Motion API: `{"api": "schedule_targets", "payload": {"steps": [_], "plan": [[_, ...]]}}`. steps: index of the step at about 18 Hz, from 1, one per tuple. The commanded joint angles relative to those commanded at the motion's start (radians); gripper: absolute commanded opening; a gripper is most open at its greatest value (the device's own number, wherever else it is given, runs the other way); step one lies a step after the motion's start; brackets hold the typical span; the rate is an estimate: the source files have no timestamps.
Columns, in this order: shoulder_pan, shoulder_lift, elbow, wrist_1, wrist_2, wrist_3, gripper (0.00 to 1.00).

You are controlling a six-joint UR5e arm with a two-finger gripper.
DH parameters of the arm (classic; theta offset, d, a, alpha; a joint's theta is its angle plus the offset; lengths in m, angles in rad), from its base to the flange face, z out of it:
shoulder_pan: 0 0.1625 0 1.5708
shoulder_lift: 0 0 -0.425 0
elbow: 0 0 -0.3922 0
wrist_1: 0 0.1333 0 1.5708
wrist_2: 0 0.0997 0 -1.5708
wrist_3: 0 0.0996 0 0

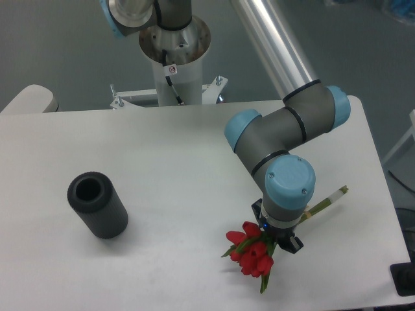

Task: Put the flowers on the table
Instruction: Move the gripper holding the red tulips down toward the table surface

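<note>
The flowers (253, 254), red tulips with green leaves, lie low over the white table (181, 168) at the front right. Their pale stems (329, 197) run up and to the right. My gripper (275, 238) points straight down over the middle of the bunch, where the stems meet the blooms. The blue-capped wrist hides its fingertips. Dark gripper parts show on both sides of the stems. I cannot tell whether the fingers clamp the bunch or whether the flowers rest on the surface.
A dark grey hollow cylinder (97, 205) stands upright at the left of the table. The arm's base column (174, 58) stands at the back edge. The table's right edge (382, 194) is close to the stem ends.
</note>
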Motion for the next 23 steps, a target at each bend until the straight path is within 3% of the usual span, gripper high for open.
{"api": "schedule_targets", "payload": {"steps": [8, 15, 23], "plan": [[0.002, 0.015, -0.012, -0.006, 0.002, 0.0, 0.01], [-0.002, 0.061, -0.074, -0.006, -0.002, 0.0, 0.02], [-0.002, 0.17, -0.25, 0.006, -0.009, 0.008, 0.03]]}}
